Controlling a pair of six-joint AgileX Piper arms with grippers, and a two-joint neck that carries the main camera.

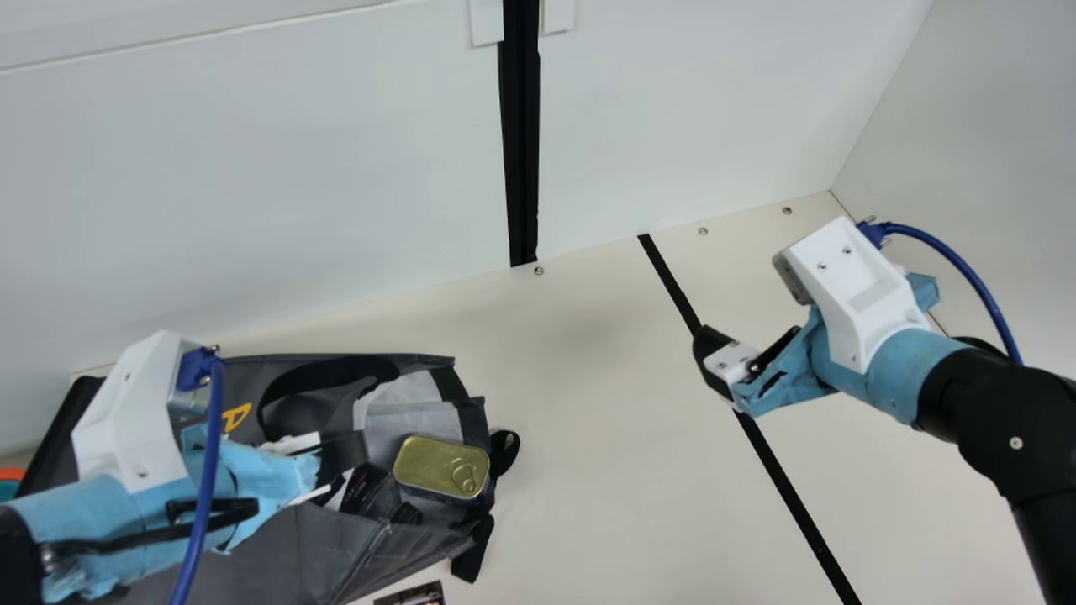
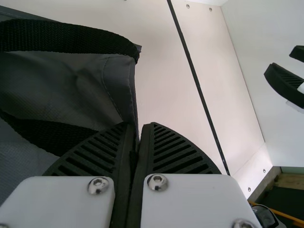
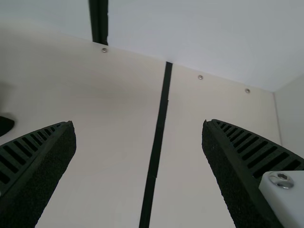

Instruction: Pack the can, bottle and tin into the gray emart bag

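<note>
In the main view, a gray emart bag (image 1: pixel 403 550) of smooth, creased sheet material is lying on the cream, matte worktop (image 1: pixel 605 470), its open end facing about three o'clock. Stitched seams are running along its edge, and black webbing handles (image 1: pixel 328 371) with a ribbed weave are curving across it. The tin (image 1: pixel 441 466) is sitting at that open end, a flat, gold, metallic rectangle with rounded corners and a ring-pull at its lower right; folded gray material is lying around it. Just to its left, at about nine o'clock, a dark object (image 1: pixel 363 489) is showing among the folds; I cannot tell whether it is the can or the bottle.

The left end effector (image 1: pixel 340 458), on an arm wrapped in wrinkled blue tape, is pinching the edge of the bag between its black ribbed fingers. From it, the tin is lying near, at about three o'clock. The right end effector (image 1: pixel 746 346) is hovering above the worktop, its fingers spreading wide around bare air. From it, the tin is lying well apart, between eight and nine o'clock. A straight black stripe (image 1: pixel 794 496) is running along the worktop between about eleven and five o'clock.
</note>
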